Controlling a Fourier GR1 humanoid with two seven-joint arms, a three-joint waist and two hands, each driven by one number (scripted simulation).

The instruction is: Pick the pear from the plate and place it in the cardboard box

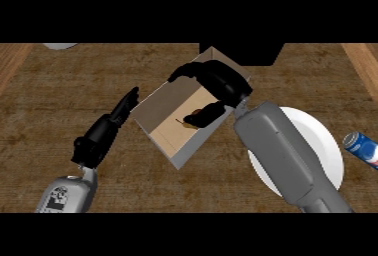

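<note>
The cardboard box (164,131) lies open in the middle of the counter, set at an angle. My right hand (221,82) hangs over it, fingers arched along the far wall and the thumb low inside, with a wide gap between them. A small brownish piece of the pear (194,110) shows on the box's floor right beside the thumb; the rest is hidden. The white plate (325,145) lies to the right, partly under my right forearm, with nothing visible on it. My left hand (103,132) is open, its straight fingers pointing up just outside the box's left corner.
A blue can (363,149) lies at the right edge, just past the plate. Part of a pale round object (59,46) shows at the top left. A dark block (244,52) sits behind the box's far corner.
</note>
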